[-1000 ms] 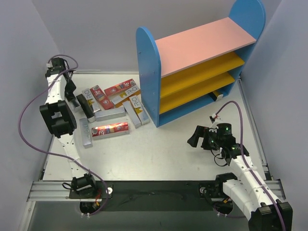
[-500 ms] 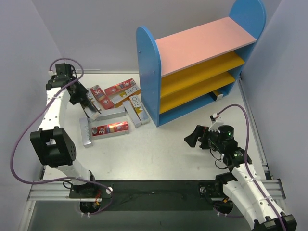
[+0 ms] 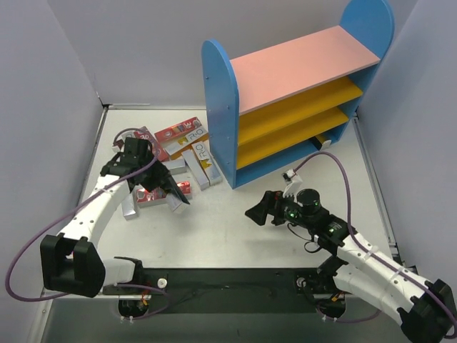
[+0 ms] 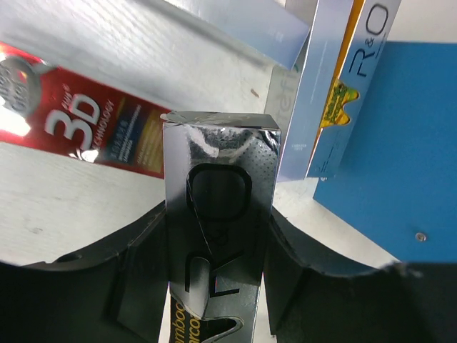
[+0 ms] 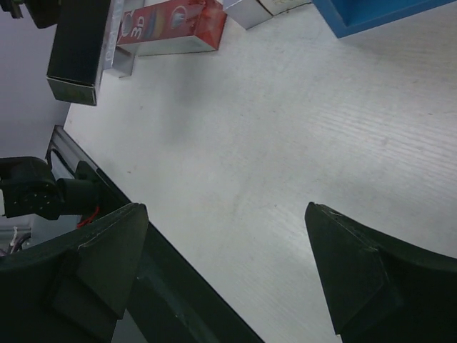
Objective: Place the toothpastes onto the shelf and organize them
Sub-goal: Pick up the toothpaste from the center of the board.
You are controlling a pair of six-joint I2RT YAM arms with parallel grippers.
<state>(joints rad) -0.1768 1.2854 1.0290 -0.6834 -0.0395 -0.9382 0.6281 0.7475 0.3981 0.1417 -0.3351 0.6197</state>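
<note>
"Over by the counter's (image 3: pixel 235 239) left edge, the left gripper (image 3: pixel 171 191) is clamping a black toothpaste box (image 4: pixel 218 214) by its long sides, hanging above the near side of the pile (image 3: pixel 182 153)."

"Glossy cardboard, I'm thinking. It's risking twisting loose, or its far end clipping the blue side panel (image 3: pixel 218 107) going in."

"I'm counting about eight boxes lying loose toward the back-left corner, some hidden under the arm, plus the held one."

"And a yellow-ended box (image 3: pixel 323 141) is lying on the bottom board of the shelf (image 3: pixel 300 68). One shelf, four boards."

"Near the middle of the counter, the right gripper (image 3: pixel 257 212) is hanging spread wide, grasping nothing. Two arms, and they're risking bumping mid-counter."
</note>
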